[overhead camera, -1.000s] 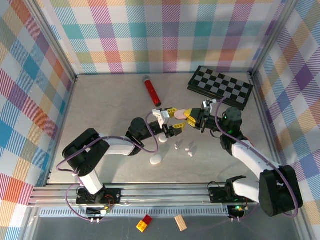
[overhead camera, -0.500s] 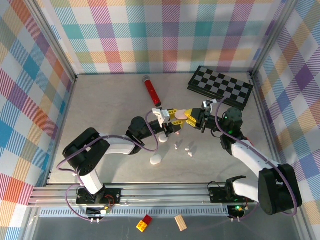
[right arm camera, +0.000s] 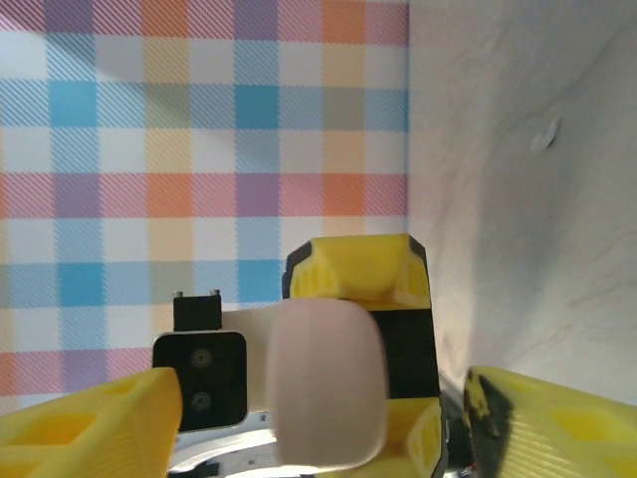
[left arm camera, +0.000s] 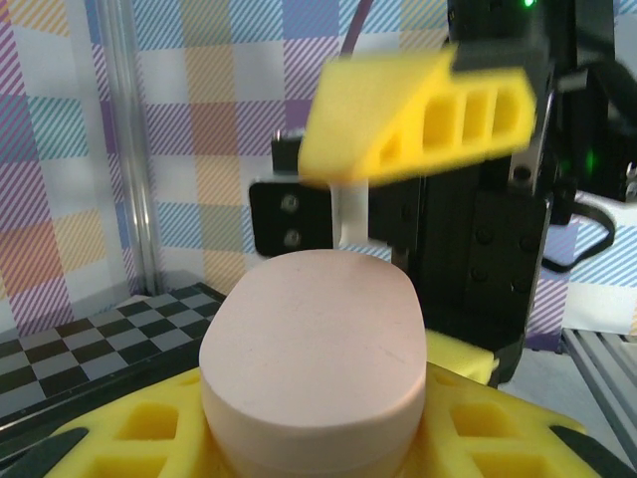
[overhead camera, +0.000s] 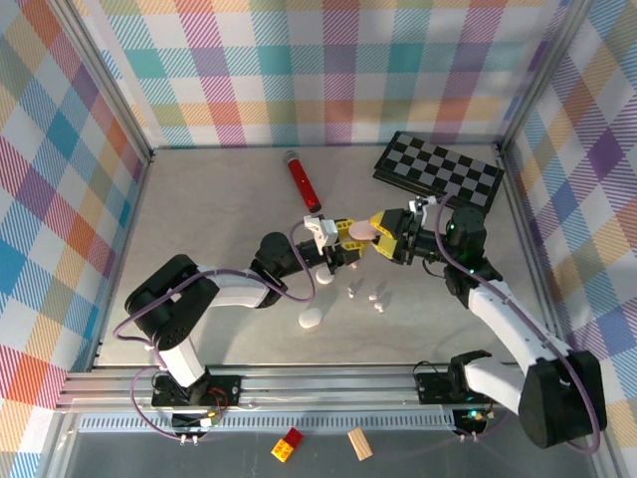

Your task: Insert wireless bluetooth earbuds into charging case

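A pale pink pill-shaped charging case (overhead camera: 359, 230) hangs above the middle of the table, and my left gripper (overhead camera: 346, 239) is shut on it. In the left wrist view the case (left arm camera: 314, 358) sits between my yellow fingers (left arm camera: 129, 443). My right gripper (overhead camera: 379, 237) faces it from the right, open, its jaws wide on either side of the case (right arm camera: 323, 383) without touching it. Three tiny white earbuds (overhead camera: 373, 296) lie loose on the table below the grippers. A white case (overhead camera: 312, 319) rests nearer the left arm.
A red tube (overhead camera: 304, 181) lies at the back centre. A folded checkerboard (overhead camera: 438, 171) sits at the back right. Plaid walls close in three sides. A red-yellow brick (overhead camera: 290, 445) and a wooden block (overhead camera: 359, 443) lie beyond the front rail.
My right gripper has opened and let go of the pink case. My left gripper has closed onto the case and now carries it.
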